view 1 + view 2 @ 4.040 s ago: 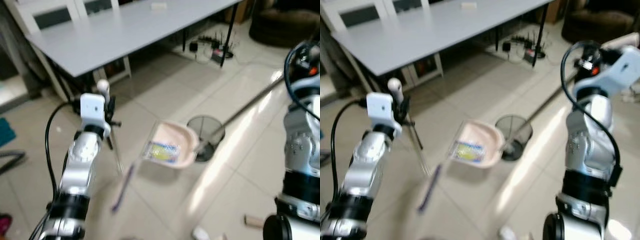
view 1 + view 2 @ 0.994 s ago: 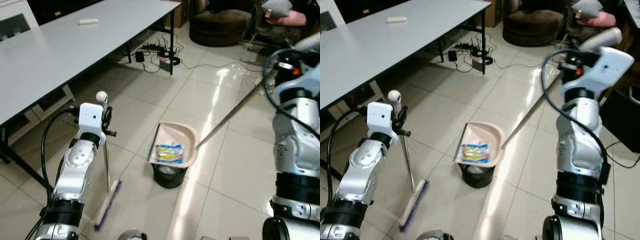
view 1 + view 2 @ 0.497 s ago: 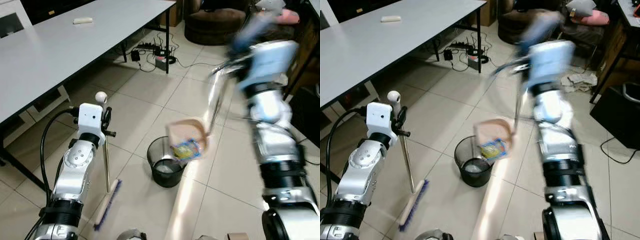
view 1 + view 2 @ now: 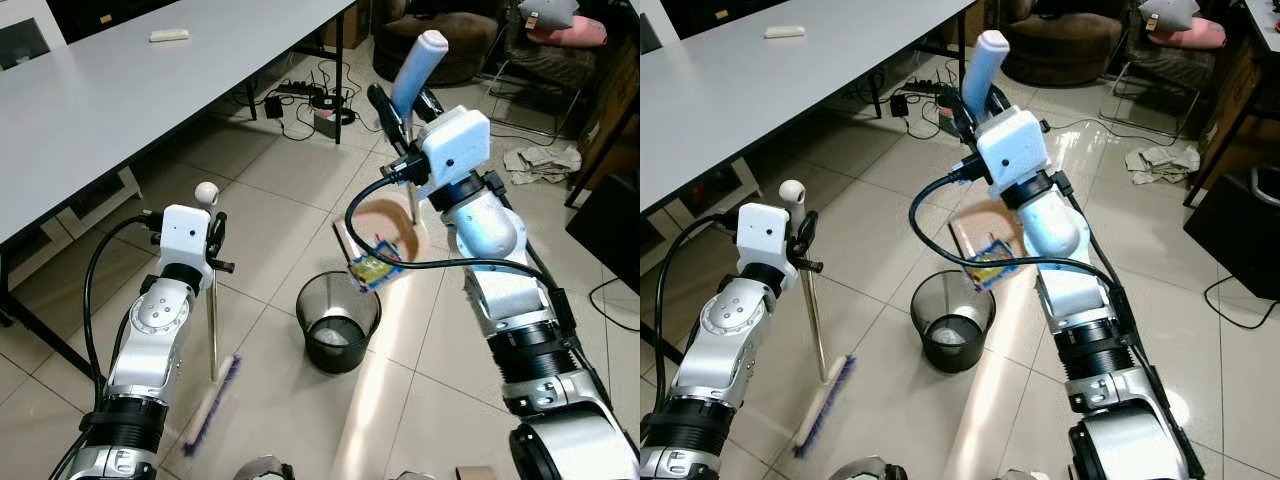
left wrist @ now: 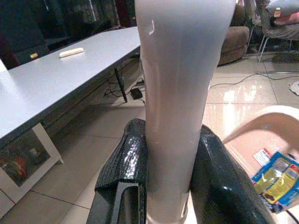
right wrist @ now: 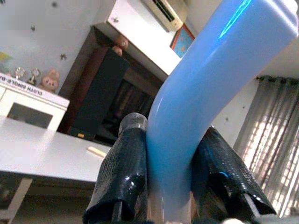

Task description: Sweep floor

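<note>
My left gripper pinches the broom handle; the black fingers press against the pale, smooth shaft on both sides. The broom stands near upright, its brush head resting on the tile floor, bristles purple along the lower edge, backing pale. A round white knob caps the handle just above my wrist.

Next along: the wire-mesh bin, black, round, open-topped, standing on the tiles with something pale at the bottom. Just above its far rim hangs the dustpan, pink plastic, a shallow scoop tipped steeply downward. A yellow-and-blue wrapper, glossy and crinkled, sits at the pan's lower lip, over the bin's mouth.

My right gripper is clamped on the dustpan's grip, a light-blue, rounded, curved tube held high, with the thin metal shaft running down to the pan.

Progress, as I judge it: litter is gathered and in the pan; the emptying is in hand but the wrapper is not yet in the bin. Crumpled paper lies on the floor farther right, so some sweeping likely remains.

The grey table is at the far left, matte and flat.
</note>
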Robot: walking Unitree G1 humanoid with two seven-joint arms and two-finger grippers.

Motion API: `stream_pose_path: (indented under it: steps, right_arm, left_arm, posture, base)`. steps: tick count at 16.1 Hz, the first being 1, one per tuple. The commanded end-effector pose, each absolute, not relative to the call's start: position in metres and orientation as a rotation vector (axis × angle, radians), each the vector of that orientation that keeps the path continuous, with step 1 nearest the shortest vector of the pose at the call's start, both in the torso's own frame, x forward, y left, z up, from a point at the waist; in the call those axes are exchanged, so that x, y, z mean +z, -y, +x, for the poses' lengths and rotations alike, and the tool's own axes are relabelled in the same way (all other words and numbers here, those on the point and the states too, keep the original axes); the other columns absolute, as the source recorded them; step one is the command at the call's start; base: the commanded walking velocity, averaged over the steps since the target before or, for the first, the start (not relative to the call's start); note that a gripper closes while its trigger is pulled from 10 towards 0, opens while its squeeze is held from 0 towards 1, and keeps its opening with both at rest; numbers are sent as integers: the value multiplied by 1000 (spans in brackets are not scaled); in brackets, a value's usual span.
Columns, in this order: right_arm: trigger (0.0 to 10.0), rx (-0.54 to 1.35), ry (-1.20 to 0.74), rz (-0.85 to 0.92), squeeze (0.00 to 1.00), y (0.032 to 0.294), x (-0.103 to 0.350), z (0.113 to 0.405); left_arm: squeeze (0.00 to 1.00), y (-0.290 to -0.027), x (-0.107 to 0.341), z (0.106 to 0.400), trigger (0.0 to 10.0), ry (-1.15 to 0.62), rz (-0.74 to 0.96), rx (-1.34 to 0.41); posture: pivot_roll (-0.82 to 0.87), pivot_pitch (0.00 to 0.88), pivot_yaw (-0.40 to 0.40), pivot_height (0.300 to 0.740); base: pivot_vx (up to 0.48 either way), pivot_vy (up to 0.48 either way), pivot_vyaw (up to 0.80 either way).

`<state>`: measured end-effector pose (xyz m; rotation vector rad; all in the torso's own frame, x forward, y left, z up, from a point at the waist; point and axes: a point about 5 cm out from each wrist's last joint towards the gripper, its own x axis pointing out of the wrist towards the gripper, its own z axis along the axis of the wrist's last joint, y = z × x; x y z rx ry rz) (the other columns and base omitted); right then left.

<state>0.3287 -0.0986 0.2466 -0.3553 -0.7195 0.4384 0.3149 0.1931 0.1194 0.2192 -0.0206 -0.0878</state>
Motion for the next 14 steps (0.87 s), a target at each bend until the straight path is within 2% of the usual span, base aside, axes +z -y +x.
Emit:
stream_pose_path:
  steps: [1,3,5,10,12,14]
  right_arm:
    - [10000,465,802,-360,0,92,256,323]
    - [10000,534,817,-358,0,82,253,318]
    - [10000,599,808,-467,0,71,243,315]
    - [10000,586,805,-534,0,75,240,318]
    - [10000,493,835,-540,0,91,255,323]
    - [10000,301,912,-527,0,127,290,321]
  left_arm:
    - [0,-190,133,317,10000,81,252,-109]
    - [0,-190,134,318,10000,83,262,-104]
    - [0,-190,135,319,10000,90,268,-100]
    - [0,-189,136,322,10000,95,258,-92]
    - [0,-189,137,325,10000,97,239,-90]
    - [0,-186,135,323,10000,90,236,-109]
  posture:
    - [9,53,66,740]
    - [7,49,65,740]
    - [7,49,62,740]
    - [0,34,53,740]
    - [-6,37,52,740]
    - [-18,41,54,740]
  base:
    - [0,0,0]
    - [0,0,0]
    - [0,0,0]
    - [0,0,0]
    - [0,0,0]
    - [0,0,0]
